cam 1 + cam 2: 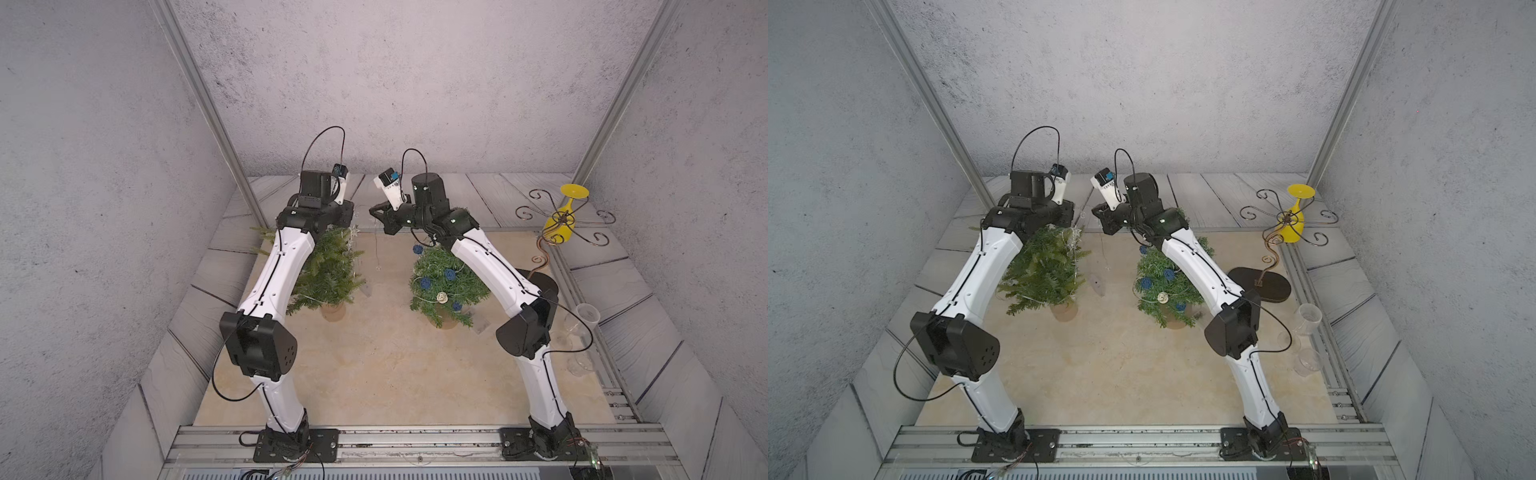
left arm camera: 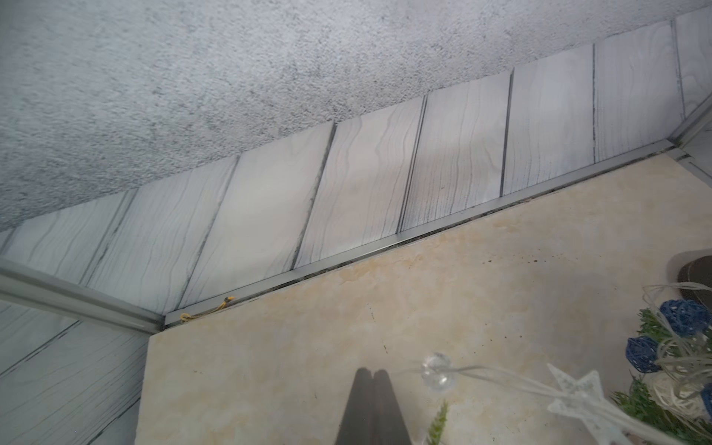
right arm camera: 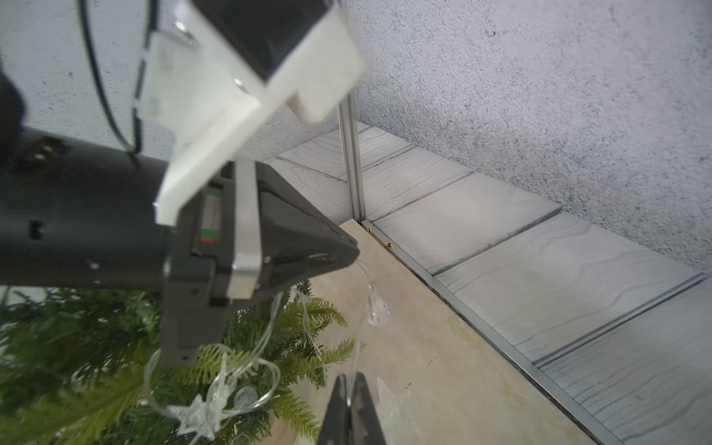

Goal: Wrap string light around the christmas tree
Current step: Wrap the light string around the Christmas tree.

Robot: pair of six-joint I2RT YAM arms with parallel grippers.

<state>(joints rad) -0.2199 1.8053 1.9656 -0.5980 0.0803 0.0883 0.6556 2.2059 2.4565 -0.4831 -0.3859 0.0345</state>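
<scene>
A small green christmas tree (image 1: 328, 270) (image 1: 1044, 270) in a tan pot stands left of centre, partly under my left arm. The clear string light (image 3: 198, 416), with star and round bulbs, loops over its branches (image 3: 96, 366). My left gripper (image 1: 352, 212) (image 2: 371, 371) hovers by the treetop, shut on the wire, and a round bulb (image 2: 437, 371) sits just past its tip. From there the wire drops past a bulb (image 3: 376, 310) to my right gripper (image 1: 371, 211) (image 3: 350, 379), which is shut on the wire. The two grippers' tips almost meet.
A second tree (image 1: 440, 282) (image 2: 674, 385) with blue and white wicker balls stands under my right arm. At the right are a curly metal stand (image 1: 540, 282) holding a yellow glass (image 1: 561, 220) and clear glasses (image 1: 586, 320). The back wall rail (image 2: 462, 215) is close.
</scene>
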